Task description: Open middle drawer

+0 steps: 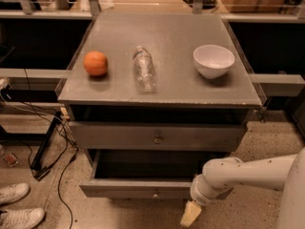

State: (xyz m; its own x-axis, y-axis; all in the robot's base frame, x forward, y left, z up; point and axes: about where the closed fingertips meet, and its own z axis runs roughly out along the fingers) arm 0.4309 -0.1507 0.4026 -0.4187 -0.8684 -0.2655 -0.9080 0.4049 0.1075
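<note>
Camera view: desk w/ grey top. Orange nr left edge, clear bottle on its side mid-top, white bowl upright nr right edge; all well apart. Under front edge, top drawer. Below that, middle drawer pulled out twd camera, dark inside showing, knob at centre of front. Gripper low, below desk's front-right corner, just under drawer front's right end, right of knob & apart from it. Can't tell how far open; nothing seen in it. White arm coming in from right. White shoes on floor, bottom left.
</note>
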